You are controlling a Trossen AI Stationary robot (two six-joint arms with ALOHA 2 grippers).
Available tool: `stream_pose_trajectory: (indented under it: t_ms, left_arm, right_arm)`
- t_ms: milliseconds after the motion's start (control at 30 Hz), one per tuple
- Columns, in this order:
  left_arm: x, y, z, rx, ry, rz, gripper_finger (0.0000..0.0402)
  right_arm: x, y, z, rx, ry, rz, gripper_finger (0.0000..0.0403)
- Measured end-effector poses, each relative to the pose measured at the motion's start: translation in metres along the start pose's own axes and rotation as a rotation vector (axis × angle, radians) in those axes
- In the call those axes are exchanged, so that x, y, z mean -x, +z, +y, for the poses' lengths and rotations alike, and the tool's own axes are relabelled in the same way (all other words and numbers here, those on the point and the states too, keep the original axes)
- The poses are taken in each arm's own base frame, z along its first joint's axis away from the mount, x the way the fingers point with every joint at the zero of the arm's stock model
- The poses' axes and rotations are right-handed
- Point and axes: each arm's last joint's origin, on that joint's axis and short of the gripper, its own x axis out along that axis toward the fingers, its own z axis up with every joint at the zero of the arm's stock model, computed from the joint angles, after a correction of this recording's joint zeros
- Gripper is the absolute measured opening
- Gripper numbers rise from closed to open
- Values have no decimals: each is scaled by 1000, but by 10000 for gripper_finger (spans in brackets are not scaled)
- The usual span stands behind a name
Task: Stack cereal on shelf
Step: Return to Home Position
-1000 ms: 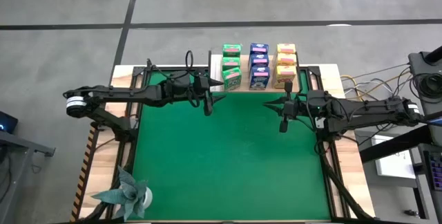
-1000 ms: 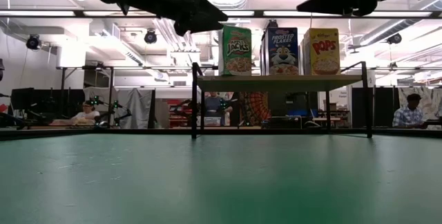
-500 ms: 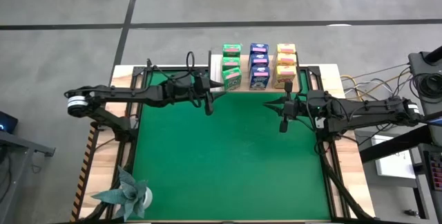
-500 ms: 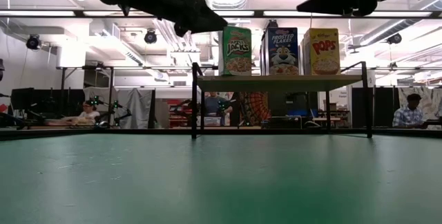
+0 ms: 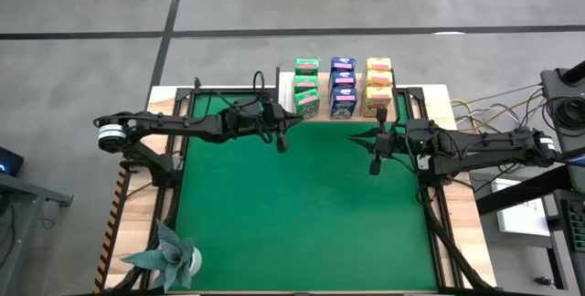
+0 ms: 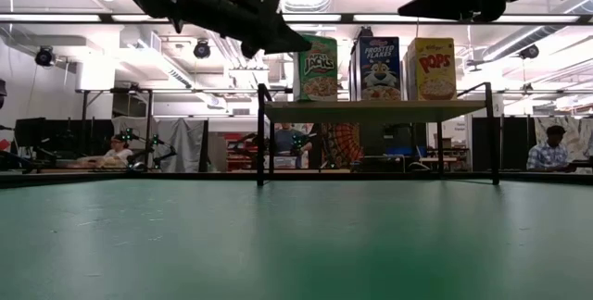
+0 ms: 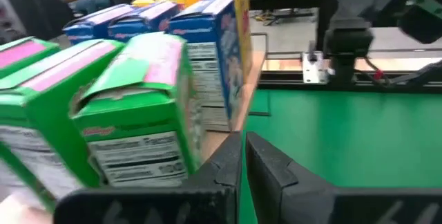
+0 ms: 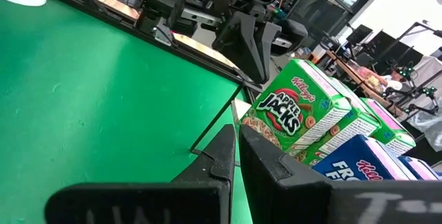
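The cereal stands on the shelf [image 6: 371,112] at the table's far edge in three rows: green boxes [image 5: 306,86], blue boxes [image 5: 343,86] and yellow boxes [image 5: 377,86]. Each box rests upright on its bottom on the wooden board. My left gripper [image 5: 281,141] hovers shut and empty above the green mat [image 5: 302,214], just in front of the shelf's left end. In the left wrist view its tips [image 7: 243,148] lie beside the nearest green box [image 7: 138,127]. My right gripper [image 5: 374,159] waits shut over the mat, in front of the yellow row.
A folded teal paper plant [image 5: 169,255] stands at the mat's near left corner. The shelf's thin black legs [image 6: 260,133] rise from the table's far edge. Cables and black arm frames line both sides. People [image 6: 554,147] sit in the room beyond the table.
My left gripper has shut its fingers with nothing between them. It has eased a little toward the table's right edge and slightly down, and stays in front of the green boxes. The boxes have not moved.
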Motion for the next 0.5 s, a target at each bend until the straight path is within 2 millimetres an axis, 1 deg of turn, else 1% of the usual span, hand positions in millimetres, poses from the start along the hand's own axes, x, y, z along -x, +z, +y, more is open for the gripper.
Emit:
stream_pose_trajectory:
  t_ms: [167,500]
  left_arm:
    - [0,0,3,-6,87,6,1]
    - [0,0,7,-7,167,12,0]
  right_arm:
    - [0,0,0,0,0,0,13]
    - [0,0,0,0,0,0,13]
